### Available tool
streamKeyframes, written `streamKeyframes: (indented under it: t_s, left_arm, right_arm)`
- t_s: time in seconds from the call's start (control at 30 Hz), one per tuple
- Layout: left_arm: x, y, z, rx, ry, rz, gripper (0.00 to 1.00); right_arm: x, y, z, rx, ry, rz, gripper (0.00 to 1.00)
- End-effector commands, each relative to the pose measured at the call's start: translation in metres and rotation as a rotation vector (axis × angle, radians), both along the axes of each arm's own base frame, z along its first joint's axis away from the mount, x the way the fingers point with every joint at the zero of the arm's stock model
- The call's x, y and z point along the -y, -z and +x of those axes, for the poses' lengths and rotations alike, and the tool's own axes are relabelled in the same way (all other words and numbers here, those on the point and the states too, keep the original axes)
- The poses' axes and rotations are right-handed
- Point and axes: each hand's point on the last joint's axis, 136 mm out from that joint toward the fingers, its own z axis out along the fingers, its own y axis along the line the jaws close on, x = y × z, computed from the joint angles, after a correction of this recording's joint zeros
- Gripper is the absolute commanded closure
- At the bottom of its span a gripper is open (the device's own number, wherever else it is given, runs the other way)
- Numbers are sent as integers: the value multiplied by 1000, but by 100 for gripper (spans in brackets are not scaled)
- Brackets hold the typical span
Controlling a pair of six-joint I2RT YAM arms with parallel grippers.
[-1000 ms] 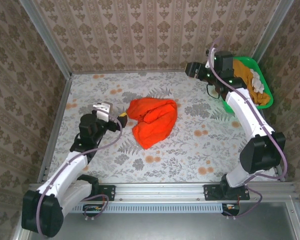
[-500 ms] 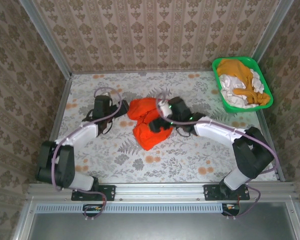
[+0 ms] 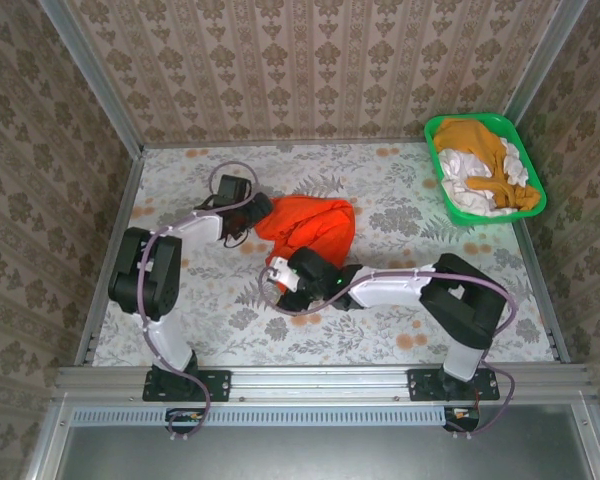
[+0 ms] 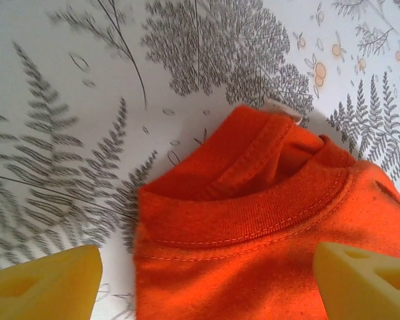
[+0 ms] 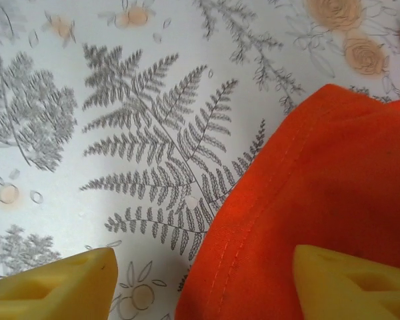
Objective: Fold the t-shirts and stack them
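Free table (image 3: 400, 190) around red-orange t-shirt (image 3: 310, 228) — basket (image 3: 475, 118) (heaped) blocks far-right corner.

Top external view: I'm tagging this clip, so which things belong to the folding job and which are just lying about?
Belongs to the job:
- red-orange t-shirt, on the table
- left end effector and right end effector, both open at the red-orange t-shirt's edges

Just lying about:
- green plastic basket
- mustard t-shirt and white garments, in the basket
- floral table cover

Red-orange t-shirt (image 3: 315, 228) — crumpled heap
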Motion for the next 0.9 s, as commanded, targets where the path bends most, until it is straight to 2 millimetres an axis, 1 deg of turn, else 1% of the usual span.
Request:
streamKeyframes:
  t_s: [0.0, 0.03, 0.1, 0.17, 0.23, 0.27, 0.3, 0.33, 0.4, 0.43, 0.5, 0.6, 0.67, 0.73, 0.8, 0.87]
  left_arm:
    - [10, 7, 3, -42, -37, -53, 24]
    - [11, 11, 3, -50, -43, -60, 28]
    - [14, 16, 6, -61, -45, -73, 39]
    - [16, 20, 8, -65, -48, -75, 54]
    - [16, 22, 9, -65, -55, -73, 76]
    - [16, 23, 10, -59, -61, -76, 86]
    - [16, 23, 10, -57, -62, -78, 95]
    - [15, 21, 10, -49, -69, -81, 100]
    - [10, 12, 11, -18, -84, -76, 100]
    - [7, 3, 12, 5, -91, -71, 100]
    - [0, -16, 14, 49, -100, -54, 100]
    - [-12, -56, 18, 122, -102, -26, 100]
    - [-21, -87, 21, 175, -101, -7, 100]
    - [-31, -115, 21, 228, -109, 15, 100]
    - [-44, -148, 19, 293, -125, 40, 100]
    - [-58, -179, 15, 354, -144, 58, 100]
  right_arm:
    - [1, 0, 20, 104, 16, -69, 40]
    - [1, 4, 20, 110, 15, -88, 45]
    - [3, 6, 23, 122, 19, -103, 58]
    - [4, 2, 23, 130, 18, -100, 72]
    - [1, -4, 20, 119, 3, -78, 88]
    - [0, -8, 19, 112, -4, -65, 94]
    - [-1, -12, 17, 107, -8, -52, 98]
    - [-1, -19, 17, 108, -4, -35, 100]
    - [1, -35, 19, 121, 17, 7, 100]
    - [4, -47, 23, 133, 38, 38, 100]
    - [14, -74, 32, 157, 86, 108, 100]
    - [35, -124, 48, 206, 165, 223, 100]
    - [53, -158, 58, 245, 204, 297, 100]
    - [73, -197, 64, 288, 248, 389, 100]
    - [97, -235, 73, 331, 300, 482, 100]
    - [123, -268, 80, 374, 358, 555, 100]
